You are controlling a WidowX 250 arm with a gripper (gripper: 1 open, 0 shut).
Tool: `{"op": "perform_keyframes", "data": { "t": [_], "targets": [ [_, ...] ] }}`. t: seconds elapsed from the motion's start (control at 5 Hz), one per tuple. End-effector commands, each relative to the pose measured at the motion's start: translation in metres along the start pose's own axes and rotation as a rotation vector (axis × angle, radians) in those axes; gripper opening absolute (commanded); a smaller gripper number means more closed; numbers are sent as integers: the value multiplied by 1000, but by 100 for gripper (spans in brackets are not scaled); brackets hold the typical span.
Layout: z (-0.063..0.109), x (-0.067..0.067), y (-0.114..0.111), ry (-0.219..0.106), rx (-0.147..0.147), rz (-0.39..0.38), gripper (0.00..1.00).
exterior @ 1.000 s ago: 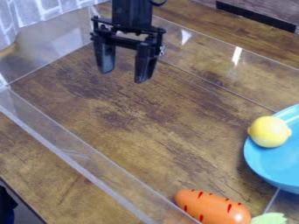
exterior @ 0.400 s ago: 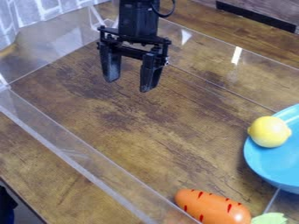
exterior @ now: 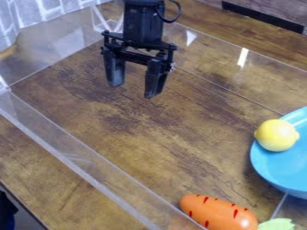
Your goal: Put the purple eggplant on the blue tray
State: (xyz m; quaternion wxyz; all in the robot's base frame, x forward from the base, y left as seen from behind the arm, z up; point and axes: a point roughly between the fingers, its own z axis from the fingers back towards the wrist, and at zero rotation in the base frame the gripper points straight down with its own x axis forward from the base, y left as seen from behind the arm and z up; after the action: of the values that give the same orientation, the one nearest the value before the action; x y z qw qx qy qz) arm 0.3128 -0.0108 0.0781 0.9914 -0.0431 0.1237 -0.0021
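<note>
Robot test bench, lab-type setting, not domestic kitchen. Evidence: dark wood-grain tabletop (exterior: 144, 135) enclosed by clear acrylic barrier walls (exterior: 72, 148) forming fenced work area. Black robot arm with two-finger gripper (exterior: 135, 83) mounted over surface. Props are toy food: orange plastic carrot (exterior: 218, 213), yellow fruit (exterior: 277, 135) on blue tray (exterior: 282, 171). White brick-pattern wall (exterior: 42, 9) at upper left. Glossy surface reflects overhead lighting.

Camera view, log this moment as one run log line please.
gripper: open, empty, above wooden table | eggplant: not in view | blue tray: right edge, holds yellow fruit | carrot: bottom edge
</note>
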Motion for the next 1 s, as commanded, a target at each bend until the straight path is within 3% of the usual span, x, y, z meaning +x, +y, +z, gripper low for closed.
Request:
{"op": "perform_keyframes", "data": {
  "t": [0.0,0.8],
  "targets": [
    [8,3,-4,-31,11,-18,100],
    [2,19,-10,-34,18,-50,100]
  ]
}}
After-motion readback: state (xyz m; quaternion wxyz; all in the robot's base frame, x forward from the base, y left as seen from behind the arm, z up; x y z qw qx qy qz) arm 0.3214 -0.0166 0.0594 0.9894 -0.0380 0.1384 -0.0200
